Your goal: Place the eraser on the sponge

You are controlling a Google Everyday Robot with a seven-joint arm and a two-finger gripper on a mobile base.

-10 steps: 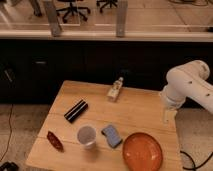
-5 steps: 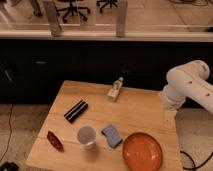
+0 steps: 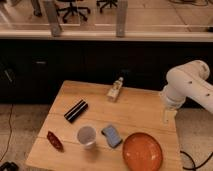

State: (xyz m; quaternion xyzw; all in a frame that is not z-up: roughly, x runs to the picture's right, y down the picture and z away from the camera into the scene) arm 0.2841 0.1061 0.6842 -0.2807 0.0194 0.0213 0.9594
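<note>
So the biggest thing here is the wooden table (image 3: 142,112), with a dark counter front (image 3: 75,60) running behind it. My arm (image 3: 190,86) comes in from the right, off past the table's right edge. The fat white elbow is bent up high and the forearm drops straight down from it. My gripper (image 3: 166,117) hangs at the bottom of that, pointing down, right at the table's right edge and well apart from everything I'm meant to handle.

Compared to half a second ago and a full second ago, nothing has budged. The arm has the same bend, the gripper is in the same spot, and everything on the table is where it was.

On the table, the orange plate (image 3: 142,151) sits at the front right. The eraser (image 3: 76,110) lies flat on the left half, angled diagonally, all by itself. The clear cup (image 3: 86,136) stands in front of it, and the sponge (image 3: 111,136) is just beside the cup on its right, between the cup and the plate. The dark red pointed thing (image 3: 54,140) lies near the front left corner. The little beige object (image 3: 115,91) is near the back edge.

As for the gripper, I honestly can't tell how far open it is from this angle. The eraser's on the wood, nowhere near it.
</note>
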